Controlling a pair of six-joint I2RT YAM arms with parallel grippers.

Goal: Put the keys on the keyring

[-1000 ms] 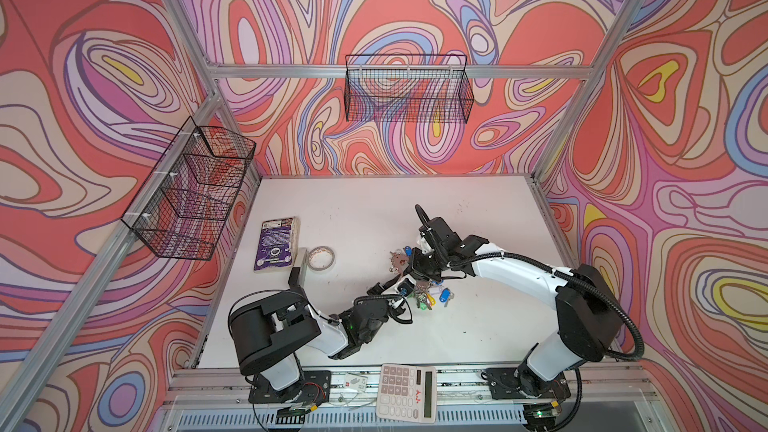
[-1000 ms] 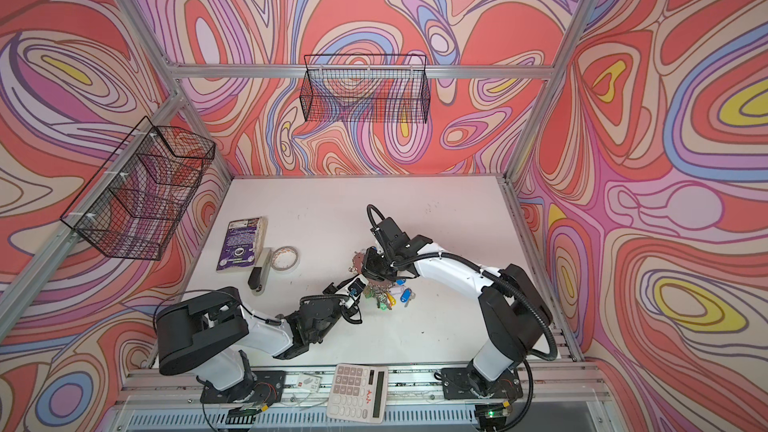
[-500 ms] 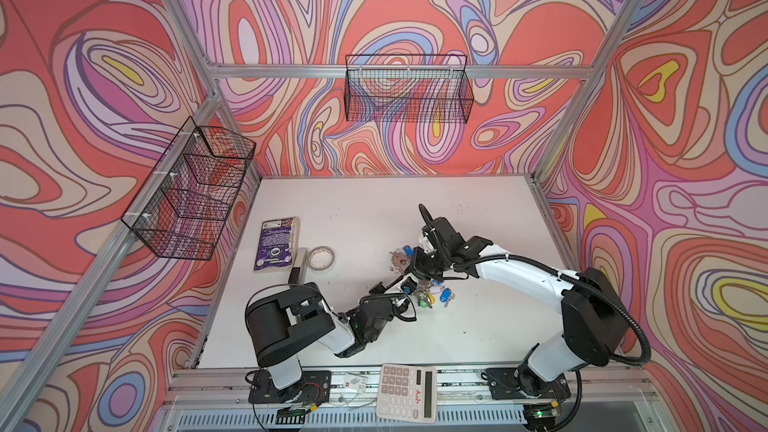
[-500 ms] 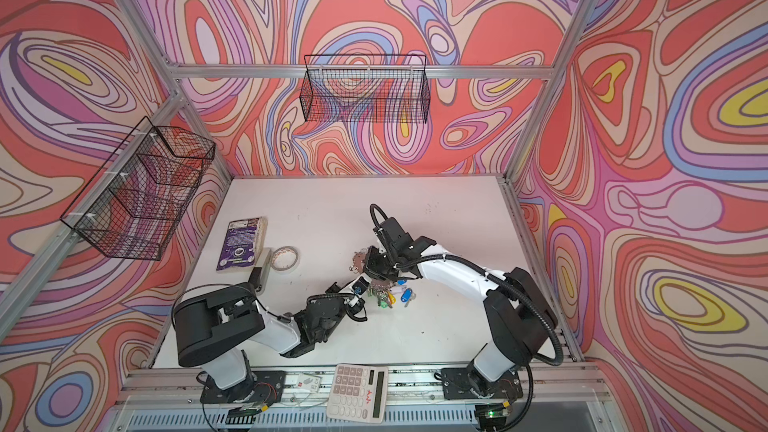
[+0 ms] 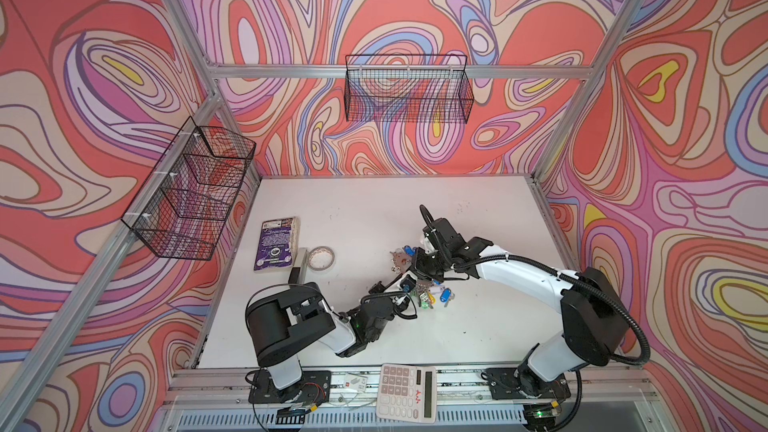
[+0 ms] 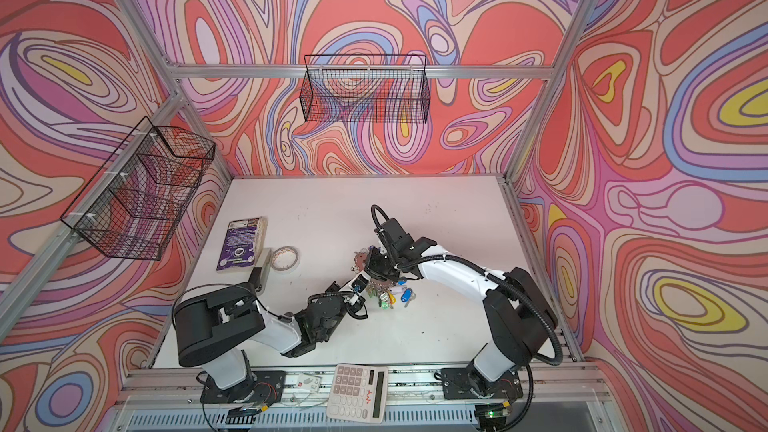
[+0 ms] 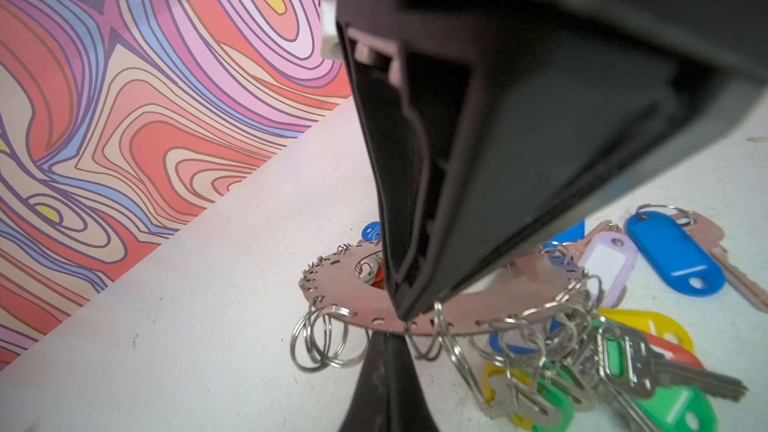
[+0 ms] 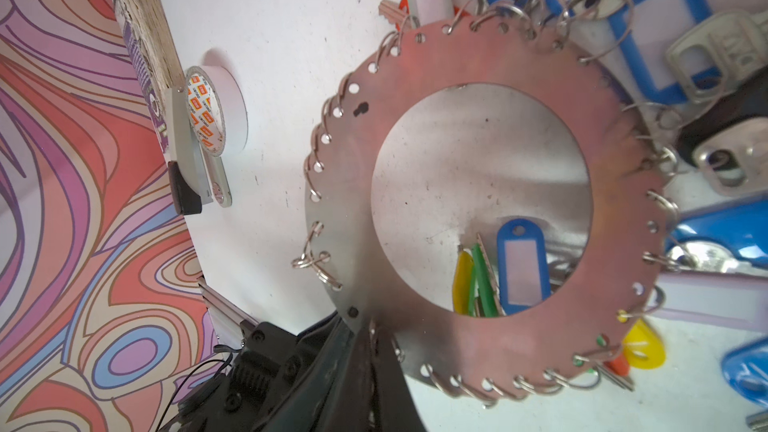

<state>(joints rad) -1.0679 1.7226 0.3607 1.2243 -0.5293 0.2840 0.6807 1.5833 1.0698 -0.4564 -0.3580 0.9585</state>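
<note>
Now the left claw (image 5: 409, 284) has snapped shut just under the near rim of the keyring (image 8: 340, 201); what it pinches is hidden. The right claw (image 5: 417, 270) stays clamped on that rim, holding it tilted over the counter (image 5: 353, 209), keys (image 7: 627, 351) dangling right. Threading probably comes next.

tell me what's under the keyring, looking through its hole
Through the hole of the keyring: bare table, a blue tag, a yellow tag and a green tag on edge. The metal band covers their other ends and whatever else lies beneath it.
</note>
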